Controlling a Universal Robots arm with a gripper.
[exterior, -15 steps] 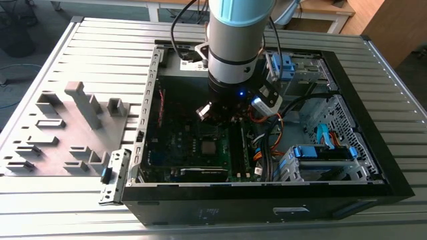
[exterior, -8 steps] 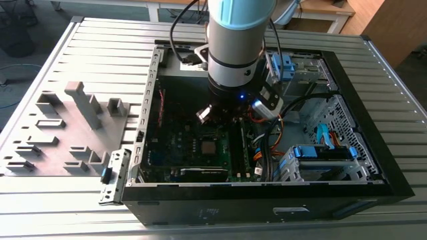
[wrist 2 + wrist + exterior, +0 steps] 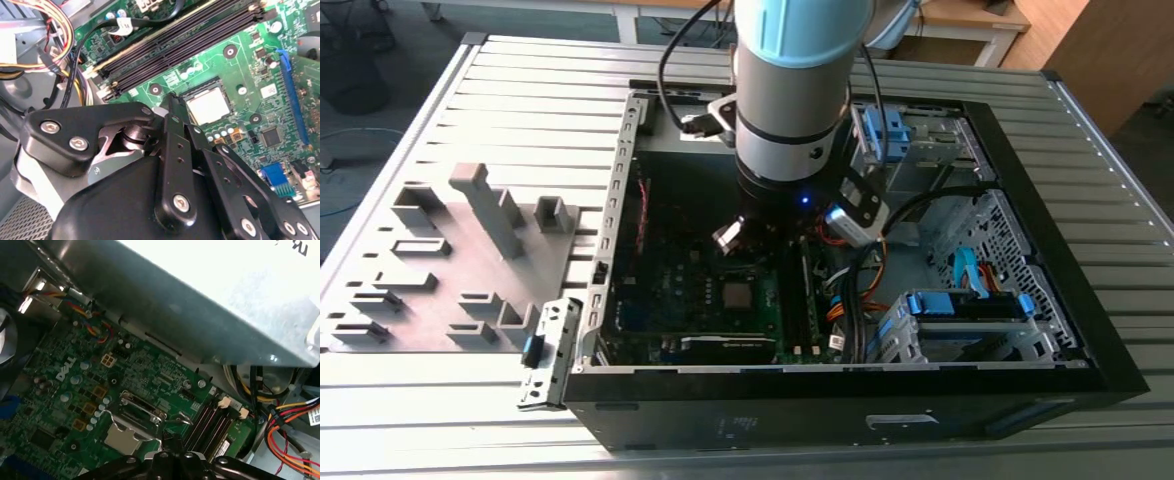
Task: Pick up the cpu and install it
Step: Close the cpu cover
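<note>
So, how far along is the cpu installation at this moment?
Done, it seems: the cpu lies flat in its socket on the green motherboard, inside the open computer case. In hand: nothing that I can see; the gripper hangs close to the cpu. Left: the socket frame seems to stand open next to the chip, so locking it looks not yet done.

Small flat square cpu with silver-grey metal top (image 3: 208, 106), lying flat and face up, seated in the black-rimmed square socket (image 3: 198, 88) on the green motherboard (image 3: 240, 65), near long black memory slots (image 3: 175, 47).
</note>
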